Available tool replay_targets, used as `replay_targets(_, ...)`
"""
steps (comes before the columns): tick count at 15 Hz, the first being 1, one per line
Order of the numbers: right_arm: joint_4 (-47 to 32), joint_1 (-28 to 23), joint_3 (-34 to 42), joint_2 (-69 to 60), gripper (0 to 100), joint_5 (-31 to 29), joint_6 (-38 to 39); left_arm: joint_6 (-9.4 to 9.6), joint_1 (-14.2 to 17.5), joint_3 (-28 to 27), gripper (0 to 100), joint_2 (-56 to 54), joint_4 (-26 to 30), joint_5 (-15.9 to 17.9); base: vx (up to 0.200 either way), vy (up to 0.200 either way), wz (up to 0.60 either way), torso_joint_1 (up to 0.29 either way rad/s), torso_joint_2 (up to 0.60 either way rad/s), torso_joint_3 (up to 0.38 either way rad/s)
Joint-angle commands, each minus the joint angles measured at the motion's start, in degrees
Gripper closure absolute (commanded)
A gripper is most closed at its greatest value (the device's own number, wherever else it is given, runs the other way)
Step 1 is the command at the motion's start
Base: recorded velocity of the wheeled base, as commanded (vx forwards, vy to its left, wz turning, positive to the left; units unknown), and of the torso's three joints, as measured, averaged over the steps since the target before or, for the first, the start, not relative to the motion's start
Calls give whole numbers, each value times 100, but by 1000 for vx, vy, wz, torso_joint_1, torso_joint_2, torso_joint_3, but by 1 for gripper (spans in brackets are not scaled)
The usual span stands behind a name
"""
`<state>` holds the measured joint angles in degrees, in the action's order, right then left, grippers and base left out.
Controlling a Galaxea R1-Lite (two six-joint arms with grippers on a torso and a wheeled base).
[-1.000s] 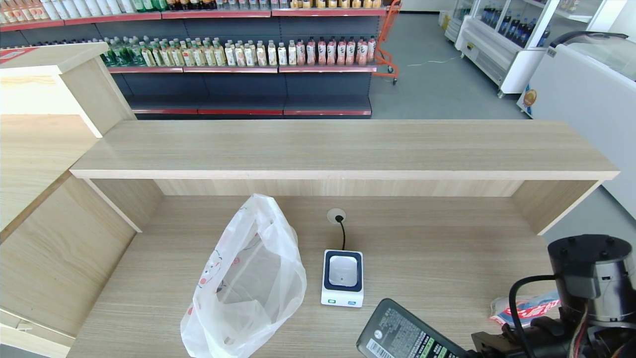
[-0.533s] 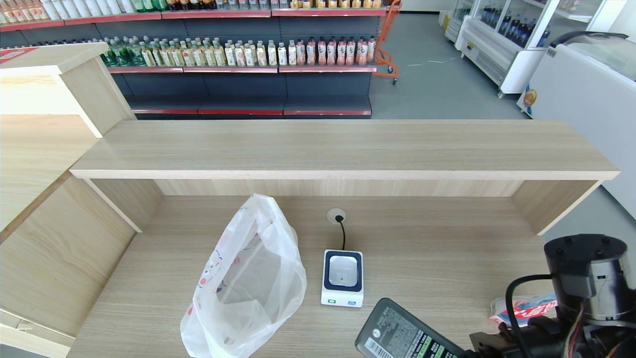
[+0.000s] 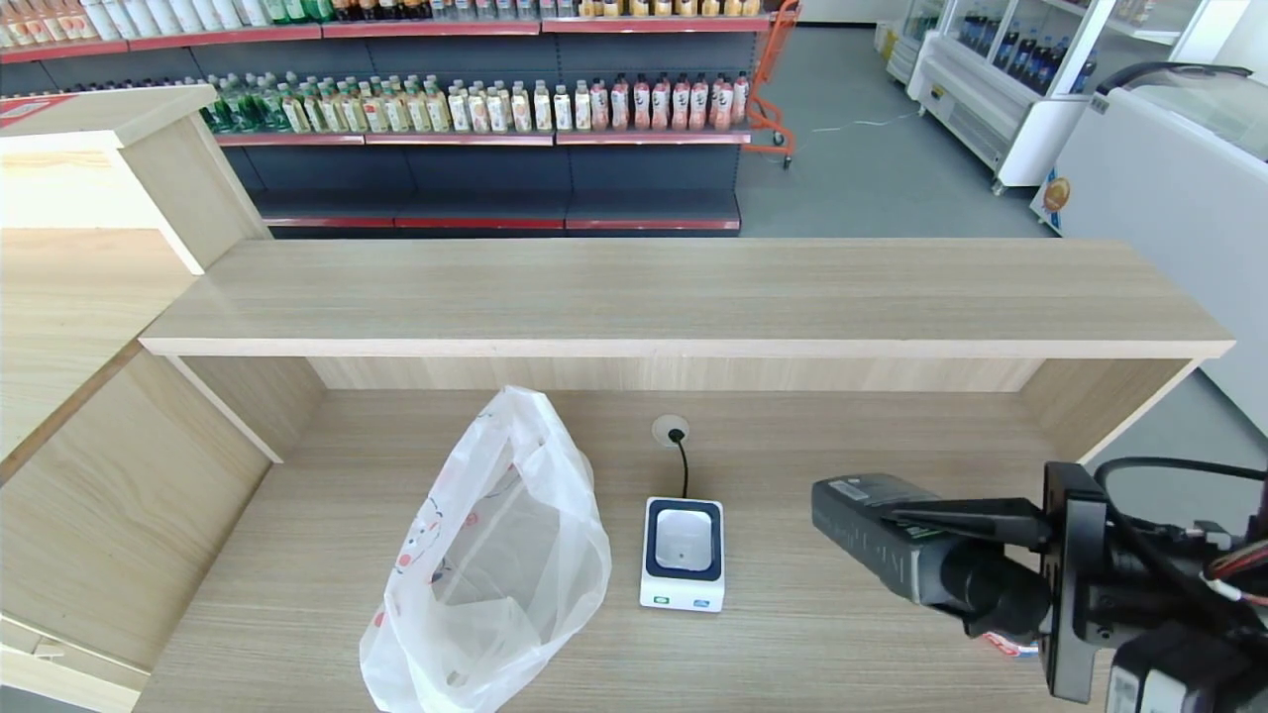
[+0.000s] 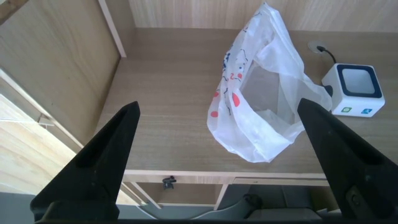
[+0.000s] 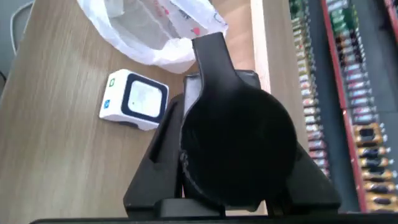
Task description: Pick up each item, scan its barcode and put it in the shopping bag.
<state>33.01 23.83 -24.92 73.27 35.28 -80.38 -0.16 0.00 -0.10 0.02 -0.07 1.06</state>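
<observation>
The right claw (image 3: 911, 530) is clamped on a dark grey flat rectangular pack (image 3: 850, 535). It holds the pack clear of the light wood counter (image 3: 842, 436), off to the robot's right of the white square barcode scanner (image 3: 682, 555). So the step in hand looks like the scan, with the pick-up done. The scanner's dark-framed window faces up, and the pack is beside it, not over it. A pale label shows on the pack's upper face near its free end; whether it carries the barcode is too small to tell.

The next move, as I judge it, calls for carrying the pack across above the window and turning its coded face downward, without knocking the scanner. The translucent white plastic shopping bag (image 3: 495, 564) sits slumped on the counter just beside the scanner, on the robot's left. The left claw (image 4: 219, 109) hangs spread wide and empty near the bag — it may be needed to steady the opening.
</observation>
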Motion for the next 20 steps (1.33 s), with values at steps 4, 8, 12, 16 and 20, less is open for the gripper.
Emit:
replay_targets(4,452,-1601,31,461,100,-258,5542,-2,0,1,0,-2,-1,-1,0,0,0,0,0,0)
replay_targets(8,1058,-1619,-233,1946,100,-267,8065,-2,0,1,0,-2,-1,-9,0,0,0,0,0,0)
replay_targets(12,1067,-863,-760,2649,100,-294,10069,-2,0,1,0,-2,-1,-9,0,0,0,0,0,0)
replay_targets(16,1357,-300,-945,3414,100,-777,10209,-2,0,1,0,-2,-1,-9,0,0,0,0,0,0)
replay_targets(20,1647,51,-1358,4073,100,-953,10209,-2,0,1,0,-2,-1,-1,0,0,0,0,0,0)
